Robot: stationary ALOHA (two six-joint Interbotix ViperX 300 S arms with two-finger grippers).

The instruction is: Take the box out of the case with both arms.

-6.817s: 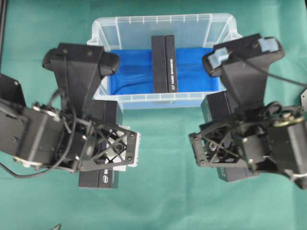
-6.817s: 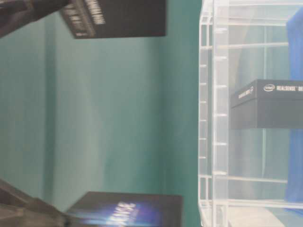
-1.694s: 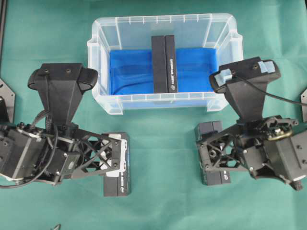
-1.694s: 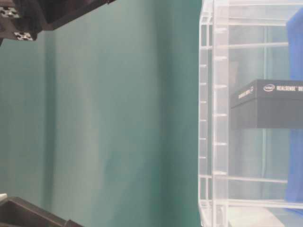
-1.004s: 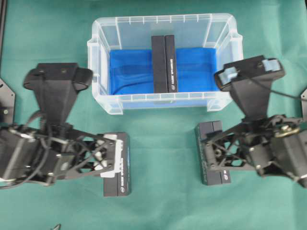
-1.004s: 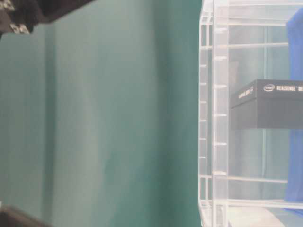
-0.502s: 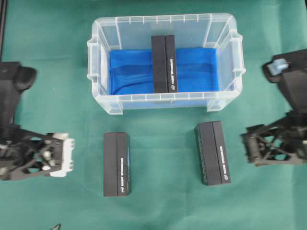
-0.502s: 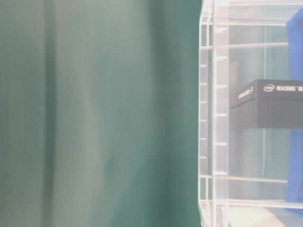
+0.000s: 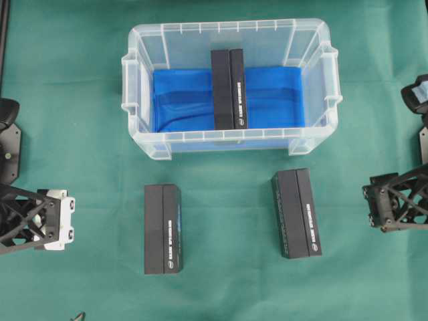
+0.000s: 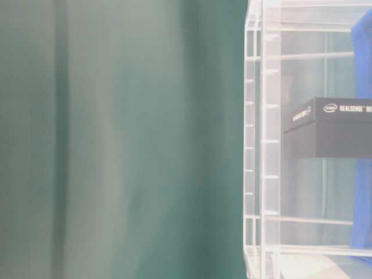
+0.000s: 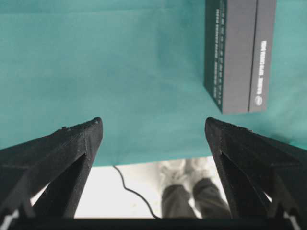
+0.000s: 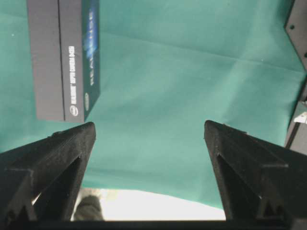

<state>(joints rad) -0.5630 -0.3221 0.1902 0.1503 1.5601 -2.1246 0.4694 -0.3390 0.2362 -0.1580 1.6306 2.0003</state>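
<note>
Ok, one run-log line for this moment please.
left gripper: open, empty | right gripper: open, empty | translucent clear plastic case: one black rectangular box inside | green cloth: two black boxes

Green cloth [image 9: 80,80] covers table w/ creases; pale floor [image 11: 144,182] past its edge.

Even, soft light; table-level view blurred

Lab: green-cloth [image 9: 221,281] robot bench
</note>
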